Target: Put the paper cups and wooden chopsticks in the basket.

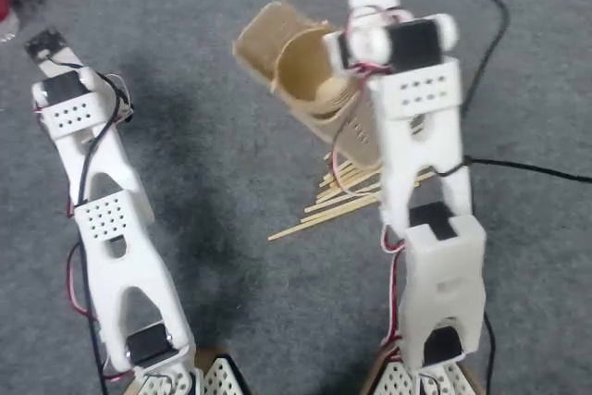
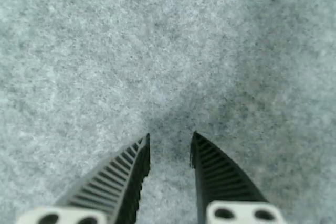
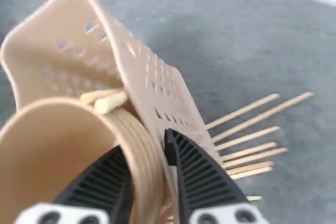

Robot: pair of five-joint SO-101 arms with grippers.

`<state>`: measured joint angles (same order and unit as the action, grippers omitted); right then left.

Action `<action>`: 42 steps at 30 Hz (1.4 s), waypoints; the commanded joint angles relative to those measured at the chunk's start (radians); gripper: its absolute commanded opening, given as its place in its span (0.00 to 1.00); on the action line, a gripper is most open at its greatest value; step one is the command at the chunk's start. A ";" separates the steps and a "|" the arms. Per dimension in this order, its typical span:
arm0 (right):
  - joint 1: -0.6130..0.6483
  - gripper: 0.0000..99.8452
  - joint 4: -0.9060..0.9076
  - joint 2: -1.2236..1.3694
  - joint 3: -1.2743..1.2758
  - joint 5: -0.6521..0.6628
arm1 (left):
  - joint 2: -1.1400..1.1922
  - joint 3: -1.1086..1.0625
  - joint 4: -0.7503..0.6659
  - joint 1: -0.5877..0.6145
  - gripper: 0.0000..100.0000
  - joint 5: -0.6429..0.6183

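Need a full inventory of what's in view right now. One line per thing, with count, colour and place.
paper cups: nested stack, count unclear, tan, inside the tilted basket
basket: one, beige, perforated, held tilted by the right tool with the paper cups inside
wooden chopsticks: loose bundle, count unclear, pale wood, lying on the mat by the basket
mat: one, grey, covering the table
cable: one, black, lying on the mat by the right arm
left tool: one, black fingers, open over bare mat
right tool: one, black fingers, shut on the rim of the basket and the paper cups
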<state>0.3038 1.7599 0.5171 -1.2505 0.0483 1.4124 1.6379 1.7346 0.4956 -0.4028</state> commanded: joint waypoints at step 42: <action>-0.842 0.01 -0.031 -0.605 0.793 0.307 | -0.021 0.031 0.023 -0.009 0.12 -0.006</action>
<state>-0.5309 1.7553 -0.0184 -0.5033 0.3414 1.4124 1.6379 1.7346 0.4956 -0.4028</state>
